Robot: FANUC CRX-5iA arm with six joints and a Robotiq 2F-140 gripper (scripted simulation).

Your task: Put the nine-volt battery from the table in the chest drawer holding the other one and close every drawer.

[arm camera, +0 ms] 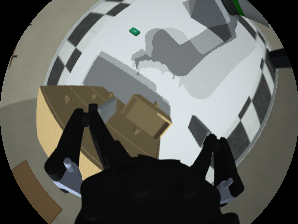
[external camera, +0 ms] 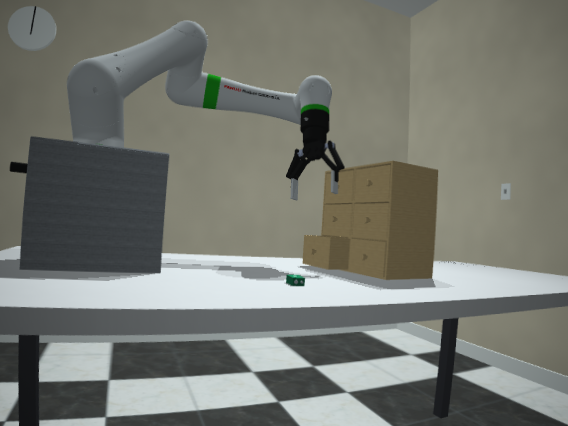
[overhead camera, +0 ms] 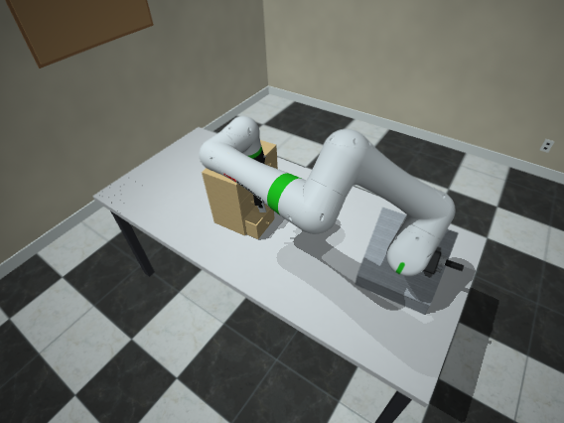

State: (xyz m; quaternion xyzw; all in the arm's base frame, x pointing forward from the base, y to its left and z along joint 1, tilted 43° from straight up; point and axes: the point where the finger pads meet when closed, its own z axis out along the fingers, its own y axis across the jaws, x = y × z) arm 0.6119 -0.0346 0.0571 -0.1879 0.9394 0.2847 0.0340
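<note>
Pincer wide open and empty, hanging before the chest's upper drawers

Gripper point(external camera: 314, 189) points straight down, fingers spread, gripping nothing, level with the top row of the chest point(external camera: 410, 220). Below it the bottom left drawer point(external camera: 326, 251) stands partly pulled out. The green nine-volt battery point(external camera: 296, 280) lies on the table point(external camera: 210, 295), well below the fingers and a good way from that open drawer.

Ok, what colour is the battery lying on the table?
Green; the battery shows best in the exterior view, on the table before the chest.
</note>
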